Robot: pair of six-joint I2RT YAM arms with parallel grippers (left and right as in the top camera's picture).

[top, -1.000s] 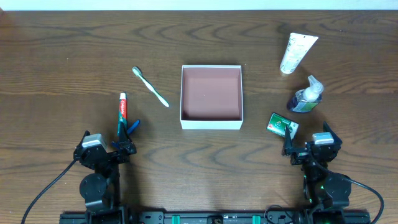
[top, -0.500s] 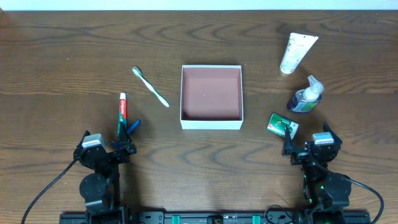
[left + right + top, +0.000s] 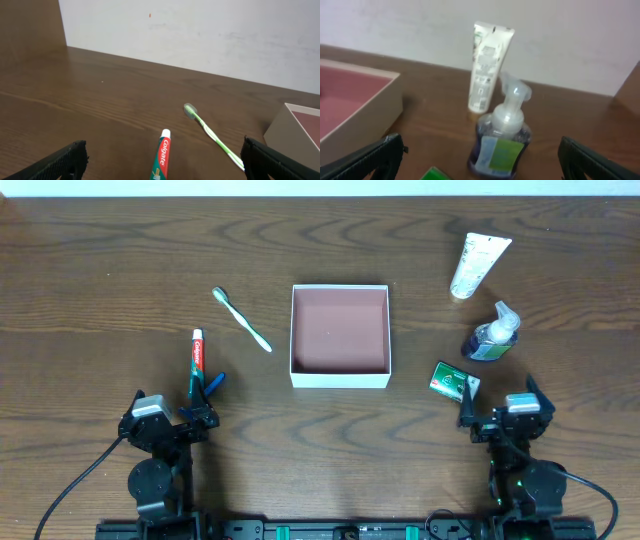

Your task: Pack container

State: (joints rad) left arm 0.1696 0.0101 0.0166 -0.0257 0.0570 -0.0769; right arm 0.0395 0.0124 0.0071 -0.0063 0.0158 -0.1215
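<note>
While both arms sat low at the near edge, the dark wood-grain table point(image 3: 90, 270) stretched flat before them, and a plain pale wall point(image 3: 200, 30) rose behind its far edge. The container point(image 3: 339, 380) stood near the middle, its reddish-brown inside facing up. 3 items lay to its right: a white tube point(image 3: 479, 265), a pump bottle point(image 3: 492, 335) and a green packet point(image 3: 454, 380), the last close to the right arm. A toothbrush point(image 3: 242, 320) and toothpaste point(image 3: 198, 360) lay to its left, well apart from it. Bare wood ringed the container on all 4 sides. The left gripper point(image 3: 163, 150) and right gripper point(image 3: 480, 142) each had fingers spread wide, gripping nothing.
</note>
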